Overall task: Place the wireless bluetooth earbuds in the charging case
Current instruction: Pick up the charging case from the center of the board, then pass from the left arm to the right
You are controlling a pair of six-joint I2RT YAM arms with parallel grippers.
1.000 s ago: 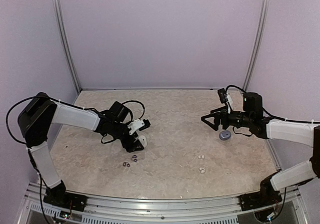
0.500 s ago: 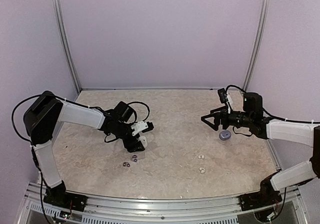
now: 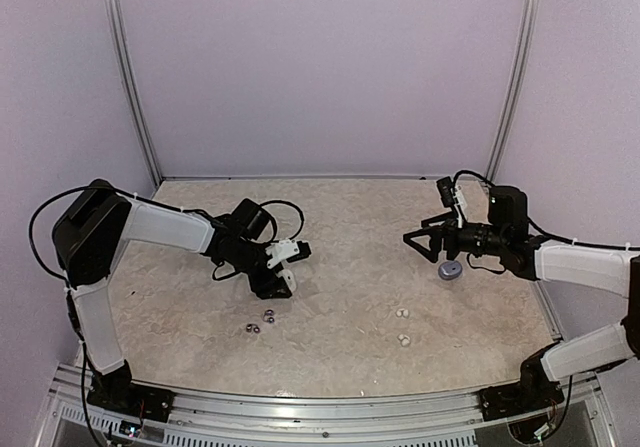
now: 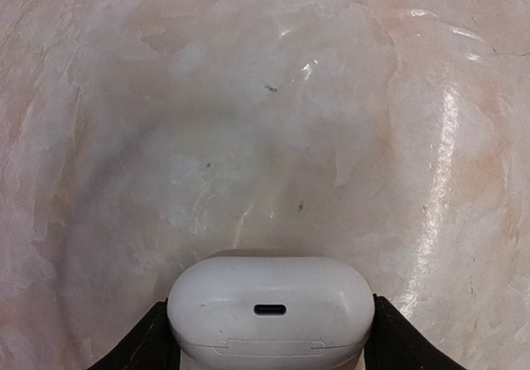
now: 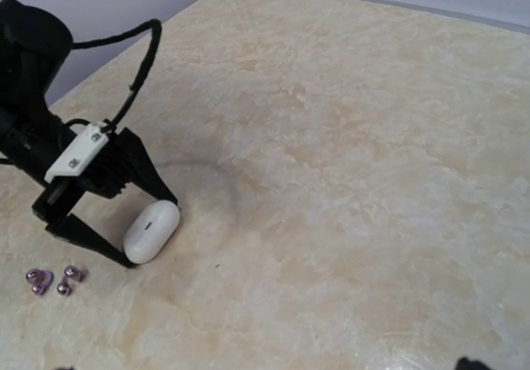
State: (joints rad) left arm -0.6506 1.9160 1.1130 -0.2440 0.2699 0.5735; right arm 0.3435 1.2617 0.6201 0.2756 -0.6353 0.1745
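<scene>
A white oval charging case (image 4: pixel 270 304) lies on the table with its port facing the left wrist camera. My left gripper (image 3: pixel 284 272) is shut on it, one black finger (image 4: pixel 145 345) against each end of the case (image 5: pixel 151 231). Two dark purple earbuds (image 3: pixel 261 321) lie just in front of it, also visible as earbuds (image 5: pixel 51 279) in the right wrist view. Two white earbuds (image 3: pixel 403 326) lie right of centre. My right gripper (image 3: pixel 414 239) hovers open and empty at the right, beside a grey-purple case (image 3: pixel 450 269).
The marble-patterned tabletop (image 3: pixel 350 227) is walled by lilac panels with metal posts (image 3: pixel 130 77) at the back corners. A black cable (image 5: pixel 137 64) loops from the left wrist above the table.
My left gripper has slid a little to the right and its jaws have narrowed onto the white case. The right arm has not moved.
</scene>
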